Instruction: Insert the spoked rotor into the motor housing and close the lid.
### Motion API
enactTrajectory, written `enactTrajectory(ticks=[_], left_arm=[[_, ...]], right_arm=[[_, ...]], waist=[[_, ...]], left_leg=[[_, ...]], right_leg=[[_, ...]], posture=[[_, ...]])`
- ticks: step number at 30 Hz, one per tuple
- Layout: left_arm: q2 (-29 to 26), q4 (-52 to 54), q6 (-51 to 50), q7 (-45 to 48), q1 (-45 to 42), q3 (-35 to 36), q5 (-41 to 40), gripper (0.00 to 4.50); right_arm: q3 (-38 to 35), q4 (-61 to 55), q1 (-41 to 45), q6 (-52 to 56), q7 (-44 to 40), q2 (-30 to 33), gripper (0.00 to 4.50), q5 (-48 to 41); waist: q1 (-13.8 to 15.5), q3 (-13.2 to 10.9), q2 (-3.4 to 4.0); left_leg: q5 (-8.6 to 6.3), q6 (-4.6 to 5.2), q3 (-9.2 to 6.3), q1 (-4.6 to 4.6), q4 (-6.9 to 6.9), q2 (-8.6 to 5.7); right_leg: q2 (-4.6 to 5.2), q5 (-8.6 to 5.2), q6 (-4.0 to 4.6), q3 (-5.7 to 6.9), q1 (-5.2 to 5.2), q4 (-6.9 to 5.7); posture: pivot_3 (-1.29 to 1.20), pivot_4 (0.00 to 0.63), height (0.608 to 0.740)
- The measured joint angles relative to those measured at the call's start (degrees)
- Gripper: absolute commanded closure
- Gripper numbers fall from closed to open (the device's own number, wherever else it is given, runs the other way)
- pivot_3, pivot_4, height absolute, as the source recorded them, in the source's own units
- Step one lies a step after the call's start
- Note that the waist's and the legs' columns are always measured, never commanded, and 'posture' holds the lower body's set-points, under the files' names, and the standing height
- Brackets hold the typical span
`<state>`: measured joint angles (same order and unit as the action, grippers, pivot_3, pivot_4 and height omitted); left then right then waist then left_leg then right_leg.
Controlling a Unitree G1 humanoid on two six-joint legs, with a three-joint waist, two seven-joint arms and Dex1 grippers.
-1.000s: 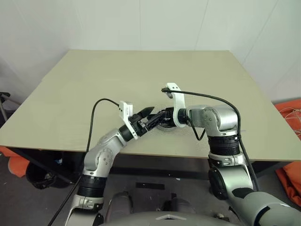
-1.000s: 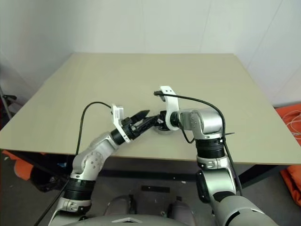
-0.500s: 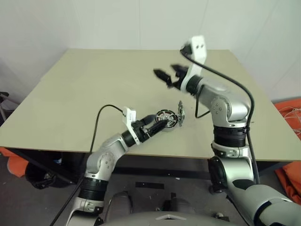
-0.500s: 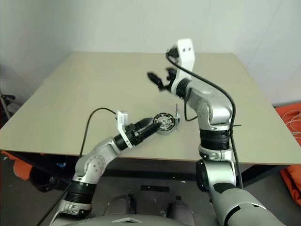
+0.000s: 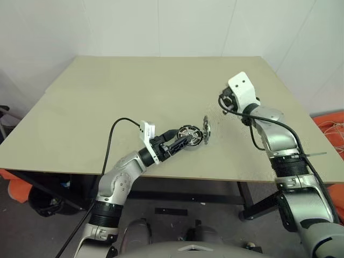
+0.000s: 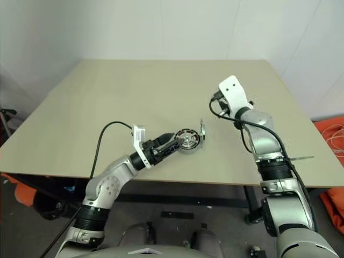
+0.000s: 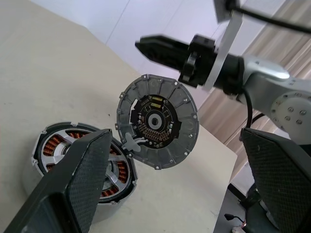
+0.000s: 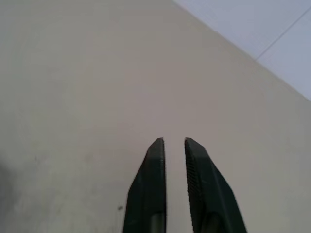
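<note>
The motor housing [image 5: 189,135] sits near the table's front edge. The spoked rotor [image 7: 77,148] lies in it, silver spokes over copper windings. The lid [image 7: 158,121] stands on edge against the housing's right side, its circuit-board face toward the housing. My left gripper [image 5: 180,139] is open at the housing's near-left side, with one finger [image 7: 73,194] in front of the housing wall and nothing held. My right gripper [image 8: 174,141] hovers to the right of and beyond the lid, fingers shut with nothing between them. It also shows behind the lid as the right gripper [image 7: 146,46].
The beige table [image 5: 118,91] stretches back and left of the parts. Its front edge [image 5: 215,180] runs just below the housing. A black cable [image 5: 110,137] loops from my left wrist. Orange material [image 5: 330,129] lies on the floor at the right.
Both grippers were together at the housing. My right arm then lifted and swung off to the right, and its fingers closed. The lid now stands on edge. My left gripper stayed put.
</note>
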<state>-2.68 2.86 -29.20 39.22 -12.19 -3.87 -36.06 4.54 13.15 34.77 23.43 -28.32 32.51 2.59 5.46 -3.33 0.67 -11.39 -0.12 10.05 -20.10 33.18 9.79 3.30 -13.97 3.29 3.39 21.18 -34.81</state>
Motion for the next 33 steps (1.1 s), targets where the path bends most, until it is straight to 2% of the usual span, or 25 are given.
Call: enactTrajectory(ticks=[5, 8, 11, 18, 23, 26, 29, 33], left_arm=[[-2.5, 2.6, -0.1, -0.1, 2.2, 1.3, -0.5, 0.0], [-4.7, 5.2, -0.4, 0.0, 5.2, 1.3, -0.5, 0.0], [-6.6, 6.0, -1.2, 0.0, 6.8, 1.2, -0.5, 0.0], [-8.0, 7.4, -1.6, 0.3, 7.9, 0.8, -0.5, 0.0], [-8.2, 7.5, -2.1, 0.3, 8.0, 0.6, -0.5, 0.0], [-8.2, 7.5, -2.4, 0.3, 8.0, 0.6, -0.5, 0.56], [-8.2, 7.6, -2.5, 0.2, 8.2, 0.6, -0.5, 1.46], [-8.3, 7.6, -2.5, 0.1, 8.2, 0.6, -0.5, 1.46]], right_arm=[[0.0, -1.5, -5.5, -2.0, -6.7, 3.8, 4.48, -1.4], [-1.0, -7.1, -11.8, -1.7, -14.0, 5.1, 4.48, -6.6], [-1.9, -10.7, -14.8, 0.0, -17.6, 5.1, 4.48, -10.7], [-3.8, -16.6, -15.6, 2.9, -16.4, 0.6, 4.48, -15.4], [-3.5, -18.3, -15.6, 4.6, -14.2, -3.2, 4.48, -16.2], [-2.7, -18.8, -15.6, 5.4, -13.1, -5.1, 4.5, -16.2], [-1.9, -19.0, -15.6, 5.9, -12.6, -6.0, 4.5, -16.2], [-1.4, -19.0, -15.1, 6.0, -12.3, -6.5, 4.5, -16.2]], waist=[[0.0, 0.0, 0.0], [0.1, 0.0, 0.01], [0.0, 0.0, 0.01], [0.0, 0.0, 0.01], [0.0, 0.0, 0.01], [0.0, 0.0, 0.02], [0.0, 0.0, 0.02], [0.0, 0.0, 0.02]], left_leg=[[-0.14, 0.25, 0.0, 0.02, 0.06, 0.0], [-0.23, 0.4, 0.01, 0.01, 0.08, 0.01], [-0.22, 0.4, 0.02, 0.03, 0.15, 0.02], [-0.17, 0.32, 0.01, 0.25, 0.16, 0.05], [-0.17, 0.33, 0.01, 0.13, 0.15, 0.04], [-0.18, 0.34, 0.01, 0.09, 0.13, 0.03], [-0.19, 0.35, 0.01, 0.09, 0.13, 0.02], [-0.17, 0.32, 0.01, 0.12, 0.13, 0.03]], right_leg=[[0.0, 0.0, 0.01, 0.0, -0.04, 0.0], [0.01, -0.02, 0.02, 0.0, -0.05, 0.02], [0.01, -0.01, 0.02, 0.0, -0.05, 0.0], [0.0, -0.13, -0.21, 0.01, -0.23, -0.03], [0.0, -0.02, 0.0, 0.01, -0.14, -0.02], [0.0, -0.02, 0.02, 0.0, -0.11, -0.01], [0.01, -0.02, 0.01, 0.01, -0.12, 0.0], [0.0, -0.02, -0.01, 0.0, -0.13, -0.01]], posture=[[0.0, 0.0, 0.74], [0.0, 0.0, 0.74], [0.0, 0.0, 0.74], [0.0, 0.0, 0.74], [0.0, 0.0, 0.74], [0.0, 0.0, 0.74], [0.0, 0.0, 0.74], [0.0, 0.0, 0.74]])
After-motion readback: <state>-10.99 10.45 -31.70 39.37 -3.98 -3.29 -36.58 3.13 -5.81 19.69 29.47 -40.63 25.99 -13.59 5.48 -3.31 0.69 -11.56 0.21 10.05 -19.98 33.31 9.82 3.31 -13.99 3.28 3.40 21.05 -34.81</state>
